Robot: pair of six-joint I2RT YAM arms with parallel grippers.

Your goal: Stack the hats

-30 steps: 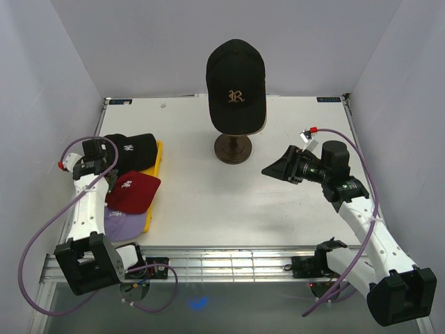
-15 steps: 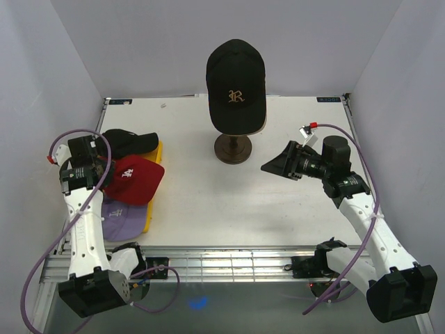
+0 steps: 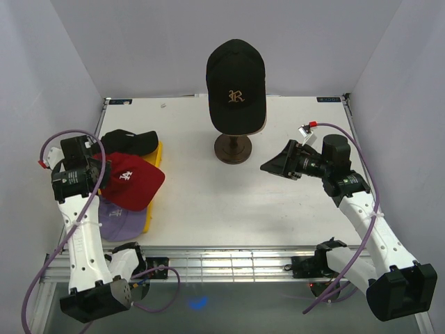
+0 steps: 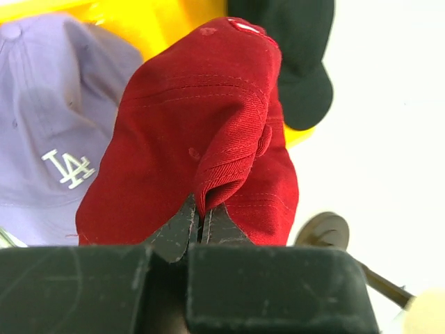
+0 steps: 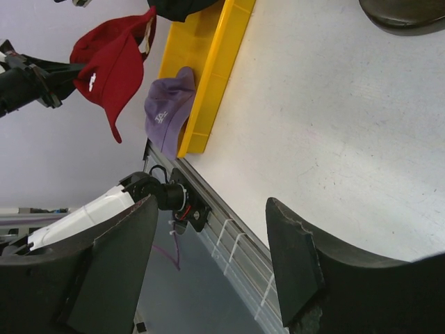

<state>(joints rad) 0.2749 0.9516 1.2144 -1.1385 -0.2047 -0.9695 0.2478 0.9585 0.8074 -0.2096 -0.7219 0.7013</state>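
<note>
My left gripper (image 3: 104, 177) is shut on a fold at the edge of the red cap (image 3: 133, 182), which it holds up above the left side of the table. In the left wrist view the red cap (image 4: 208, 125) hangs from the pinched jaws of the left gripper (image 4: 203, 224). Below it lie a lavender cap (image 3: 117, 221) (image 4: 49, 139) and a black cap (image 3: 131, 142) (image 4: 302, 62) on the yellow tray (image 3: 158, 152). Another black cap (image 3: 236, 80) with a gold letter sits on the mannequin head. My right gripper (image 3: 272, 168) (image 5: 212, 250) hovers open and empty at mid-right.
The mannequin's dark round stand (image 3: 233, 148) is at the table's centre back. White walls close in the left, back and right. The metal rail (image 3: 229, 263) runs along the near table edge. The tray (image 5: 208, 62) lies along the left edge.
My left arm has risen, lifting the red cap off the tray. The black cap on the tray shows less. The right gripper has barely shifted.
</note>
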